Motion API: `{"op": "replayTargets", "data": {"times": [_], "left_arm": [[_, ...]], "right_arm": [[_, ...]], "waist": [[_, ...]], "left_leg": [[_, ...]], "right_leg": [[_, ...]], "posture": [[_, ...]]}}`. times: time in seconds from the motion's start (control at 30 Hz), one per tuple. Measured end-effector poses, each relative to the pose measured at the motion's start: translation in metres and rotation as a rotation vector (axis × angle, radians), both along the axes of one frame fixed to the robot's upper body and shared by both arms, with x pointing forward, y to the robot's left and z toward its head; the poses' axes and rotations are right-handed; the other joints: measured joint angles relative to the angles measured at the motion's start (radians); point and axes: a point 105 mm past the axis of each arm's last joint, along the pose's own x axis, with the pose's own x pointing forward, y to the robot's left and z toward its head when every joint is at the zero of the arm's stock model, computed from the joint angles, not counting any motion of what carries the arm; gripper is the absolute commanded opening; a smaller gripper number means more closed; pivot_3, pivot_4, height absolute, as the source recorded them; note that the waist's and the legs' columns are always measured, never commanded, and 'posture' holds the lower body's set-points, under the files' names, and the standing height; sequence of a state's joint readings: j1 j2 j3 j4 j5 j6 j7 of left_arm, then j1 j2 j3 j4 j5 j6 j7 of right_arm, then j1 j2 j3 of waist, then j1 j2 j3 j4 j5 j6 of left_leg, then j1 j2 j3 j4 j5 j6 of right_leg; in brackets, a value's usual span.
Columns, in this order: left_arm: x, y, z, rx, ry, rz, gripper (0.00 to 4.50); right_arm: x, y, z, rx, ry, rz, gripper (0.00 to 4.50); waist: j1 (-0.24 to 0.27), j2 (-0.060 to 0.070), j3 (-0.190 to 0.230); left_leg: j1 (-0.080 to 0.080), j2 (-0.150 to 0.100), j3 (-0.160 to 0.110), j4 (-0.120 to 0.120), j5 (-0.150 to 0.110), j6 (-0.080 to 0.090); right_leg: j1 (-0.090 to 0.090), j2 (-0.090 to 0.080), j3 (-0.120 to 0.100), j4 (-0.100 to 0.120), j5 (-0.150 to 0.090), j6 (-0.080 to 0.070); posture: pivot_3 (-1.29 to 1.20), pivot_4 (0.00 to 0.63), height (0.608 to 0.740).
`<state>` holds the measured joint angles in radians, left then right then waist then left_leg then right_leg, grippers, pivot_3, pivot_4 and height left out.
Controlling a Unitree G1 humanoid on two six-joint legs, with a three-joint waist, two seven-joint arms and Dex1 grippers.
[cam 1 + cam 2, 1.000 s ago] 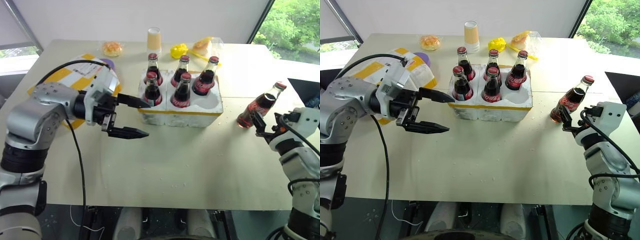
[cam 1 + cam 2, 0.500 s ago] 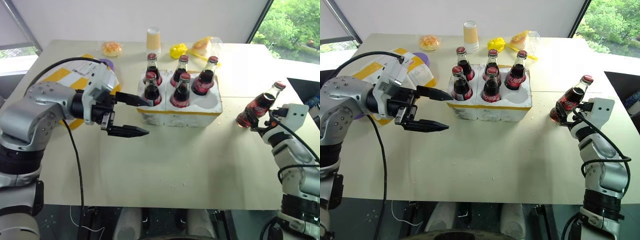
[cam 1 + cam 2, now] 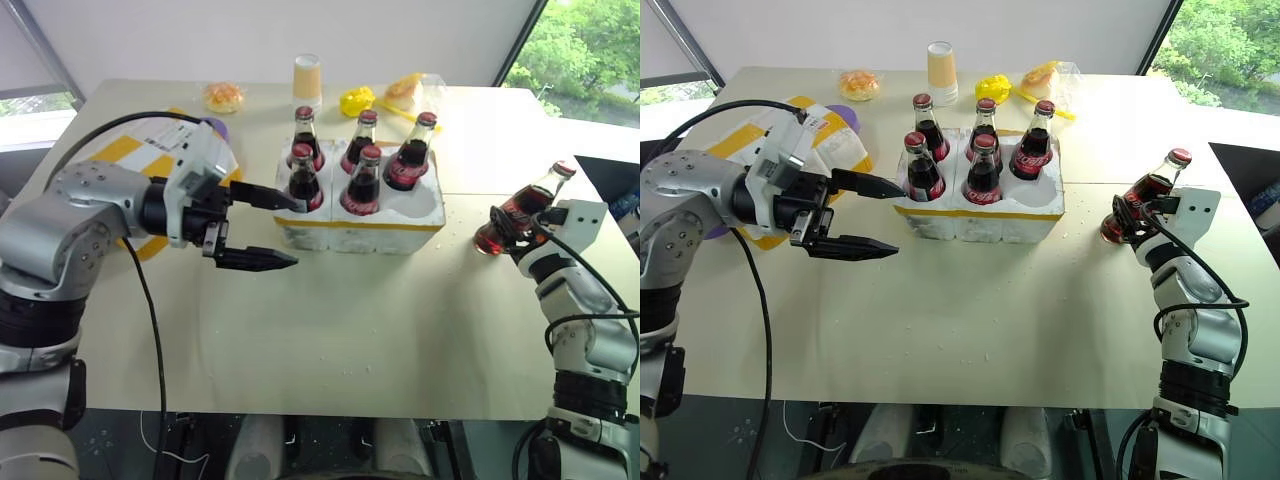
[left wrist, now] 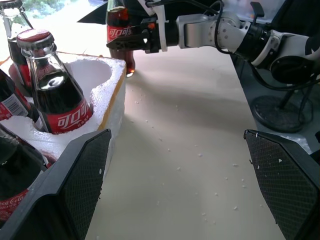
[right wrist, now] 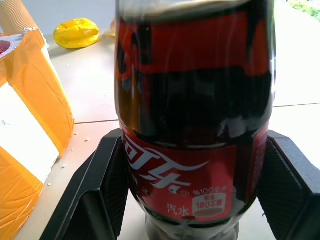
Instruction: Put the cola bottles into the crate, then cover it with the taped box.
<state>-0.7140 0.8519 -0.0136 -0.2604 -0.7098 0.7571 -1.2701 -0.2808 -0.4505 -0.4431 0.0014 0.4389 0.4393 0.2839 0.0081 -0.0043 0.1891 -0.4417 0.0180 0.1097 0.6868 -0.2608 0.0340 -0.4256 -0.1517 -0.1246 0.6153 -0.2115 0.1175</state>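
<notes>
A cola bottle (image 5: 192,125) stands close before the lens, its dark glass body rising out of the picture. A red label wraps its lower half, printed with white script and small white characters. The right pincer (image 5: 192,200) has one black finger (image 5: 92,200) against each side of the bottle, pressed to the glass at label height. The bottle's base rests on the pale tabletop (image 5: 95,85). To one side rises the crate (image 5: 27,115), a white foam wall crossed by broad orange-yellow tape, with white crumbs scattered at its foot. Farther back on the tabletop lies a crumpled yellow object (image 5: 77,32), well apart from the bottle.
</notes>
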Motion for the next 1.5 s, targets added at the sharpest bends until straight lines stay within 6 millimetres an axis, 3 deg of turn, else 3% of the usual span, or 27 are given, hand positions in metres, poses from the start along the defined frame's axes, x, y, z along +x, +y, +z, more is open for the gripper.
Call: {"op": "replayTargets", "data": {"times": [0.1,0.23,0.33,0.4,0.6,0.8,0.93,1.13,1.23,1.37,1.43,1.47,1.5], "left_arm": [[0.0,0.0,0.0,0.001,-0.003,0.005,4.5],[-0.001,-0.001,0.001,0.004,-0.014,0.003,4.5],[-0.001,0.0,0.001,0.001,-0.016,0.011,4.5],[0.0,0.001,0.001,-0.003,-0.018,0.024,4.5],[0.001,0.006,0.0,-0.007,-0.022,0.056,4.5],[0.0,0.005,0.0,-0.008,-0.025,0.065,4.5],[0.001,0.006,0.001,-0.01,-0.025,0.071,4.5],[0.001,0.01,0.002,-0.008,-0.027,0.082,4.5],[0.001,0.01,0.001,-0.008,-0.025,0.083,4.5],[0.0,0.013,0.0,-0.01,-0.024,0.093,4.5],[0.0,0.014,-0.001,-0.012,-0.021,0.095,4.5],[0.0,0.014,-0.001,-0.012,-0.023,0.094,4.5],[0.0,0.014,-0.001,-0.013,-0.025,0.095,4.5]], "right_arm": [[0.004,0.007,0.012,0.015,-0.025,0.029,2.78],[0.013,0.034,0.07,0.018,-0.181,0.142,2.78],[0.008,0.061,0.115,-0.005,-0.314,0.255,2.78],[0.005,0.078,0.125,-0.002,-0.342,0.325,2.78],[0.008,0.116,0.098,0.039,-0.225,0.454,2.78],[-0.001,0.127,0.09,0.014,-0.208,0.512,2.78],[-0.002,0.138,0.073,0.007,-0.146,0.565,2.78],[-0.002,0.139,0.073,0.0,-0.143,0.579,2.78],[0.001,0.141,0.067,-0.068,-0.12,0.591,2.78],[0.013,0.147,0.043,-0.154,-0.04,0.599,2.78],[0.016,0.149,0.046,-0.167,-0.053,0.61,2.78],[0.018,0.15,0.046,-0.172,-0.05,0.615,3.85],[0.019,0.15,0.047,-0.175,-0.055,0.617,4.26]], "waist": [[-0.003,0.002,0.001],[-0.013,0.008,0.004],[-0.019,0.007,0.004],[-0.019,0.007,0.004],[-0.015,0.007,0.004],[-0.02,0.006,0.004],[-0.019,0.006,0.004],[-0.02,0.006,0.004],[-0.021,0.006,0.004],[-0.022,0.006,0.004],[-0.025,0.006,0.004],[-0.027,0.005,0.003],[-0.027,0.005,0.003]], "left_leg": [[0.0,0.0,0.001,0.0,0.0,0.0],[0.0,0.0,0.001,-0.001,0.001,-0.001],[0.0,0.0,0.001,-0.002,0.001,-0.001],[0.0,0.0,0.001,-0.002,0.001,-0.001],[-0.001,0.0,0.001,-0.002,0.001,-0.001],[-0.001,0.0,0.001,-0.002,0.001,-0.001],[-0.001,0.0,0.001,-0.002,0.001,-0.001],[-0.001,0.0,0.001,-0.002,0.001,-0.001],[-0.001,0.0,0.001,-0.002,0.001,-0.001],[-0.001,0.0,0.001,-0.002,0.001,-0.001],[0.0,0.0,0.002,-0.002,0.001,-0.001],[0.0,0.0,0.002,-0.001,0.001,-0.001],[0.001,0.0,0.002,-0.001,0.001,-0.001]], "right_leg": [[-0.001,0.0,0.001,0.0,0.0,0.0],[-0.002,0.0,0.002,0.001,0.0,0.0],[-0.002,0.001,0.002,0.001,0.0,0.0],[-0.002,0.001,0.002,0.001,0.0,0.0],[-0.002,0.0,0.002,0.001,0.0,0.0],[-0.002,0.001,0.002,0.001,0.0,0.0],[-0.002,0.0,0.002,0.001,0.0,0.0],[-0.002,0.001,0.002,0.001,0.0,0.0],[-0.002,0.001,0.002,0.001,0.0,0.0],[-0.002,0.001,0.002,0.001,0.0,0.0],[-0.002,0.001,0.002,0.001,0.0,0.0],[-0.002,0.001,0.002,0.001,0.0,0.0],[-0.002,0.001,0.002,0.001,0.0,0.0]], "posture": [[0.0,0.15,0.74],[0.0,0.15,0.74],[0.0,0.15,0.74],[0.0,0.15,0.74],[0.0,0.15,0.74],[0.0,0.15,0.74],[0.0,0.15,0.74],[0.0,0.15,0.74],[0.0,0.15,0.74],[0.0,0.15,0.74],[0.0,0.15,0.74],[0.0,0.15,0.74],[0.0,0.15,0.74]]}}
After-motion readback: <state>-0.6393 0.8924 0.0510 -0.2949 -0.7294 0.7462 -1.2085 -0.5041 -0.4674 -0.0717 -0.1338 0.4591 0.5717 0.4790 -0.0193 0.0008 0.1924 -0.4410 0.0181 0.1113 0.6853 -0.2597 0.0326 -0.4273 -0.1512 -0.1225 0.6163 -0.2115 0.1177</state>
